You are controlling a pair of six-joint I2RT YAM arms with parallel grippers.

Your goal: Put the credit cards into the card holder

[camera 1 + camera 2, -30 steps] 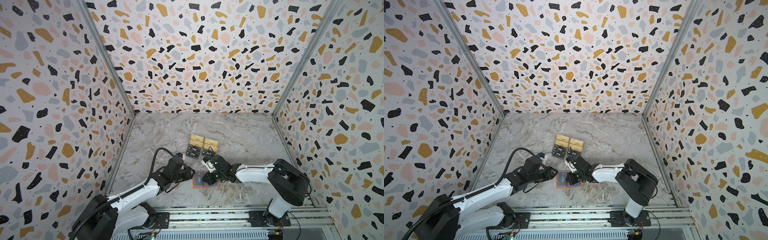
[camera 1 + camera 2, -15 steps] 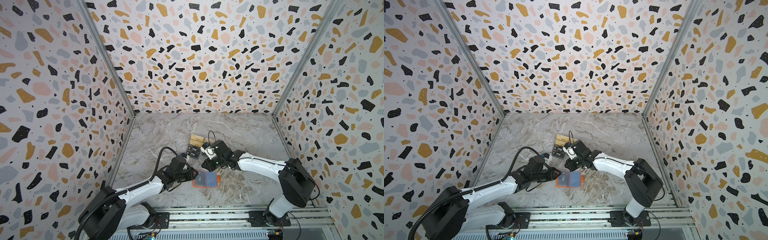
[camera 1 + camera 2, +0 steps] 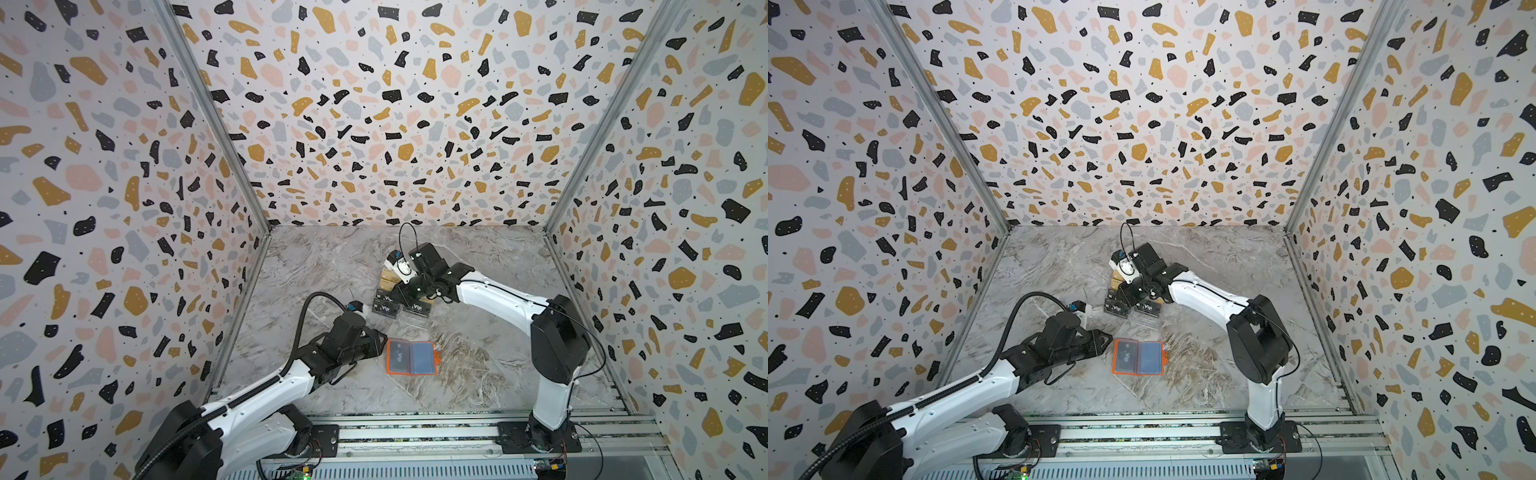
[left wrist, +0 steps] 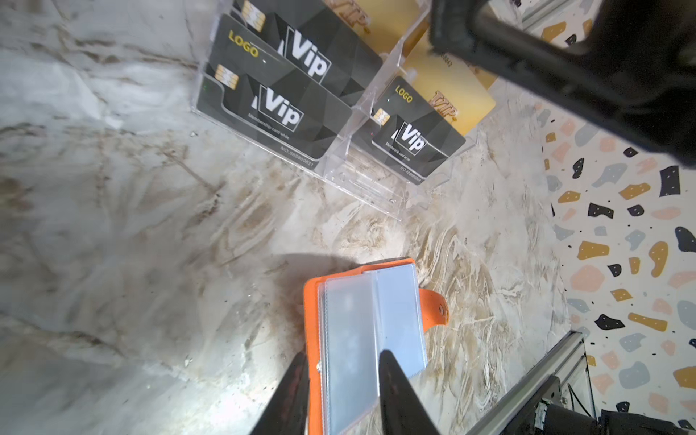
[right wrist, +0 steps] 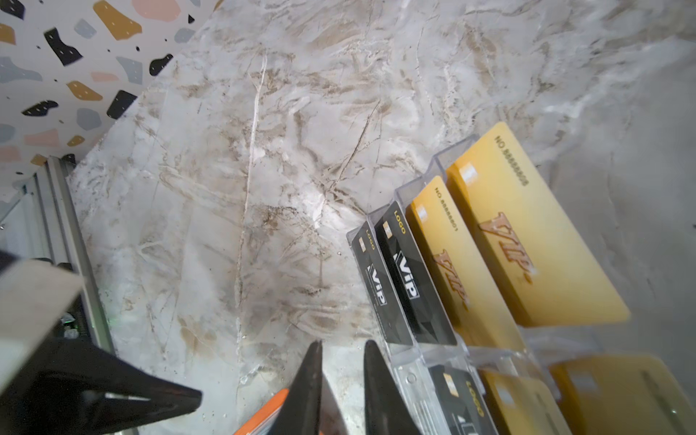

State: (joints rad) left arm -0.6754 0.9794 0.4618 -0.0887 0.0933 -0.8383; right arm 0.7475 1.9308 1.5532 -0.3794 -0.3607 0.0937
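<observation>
The orange card holder lies open and flat near the front of the floor, bluish sleeves up. A dark card shows inside its left sleeve. My left gripper sits at the holder's left edge, open, with that edge seen between its fingers. More credit cards stand in a clear stand behind: black Vip cards in front, gold ones at the back. My right gripper hovers over the stand's front, slightly open and empty.
The clear acrylic tiered stand holds the cards in two columns. The holder's snap tab sticks out on its right side. An aluminium rail runs along the front, and terrazzo walls close in the other three sides.
My right gripper has left the card holder and swung back over the card stand, its jaws parting a little. The left gripper has stayed at the holder's left edge.
</observation>
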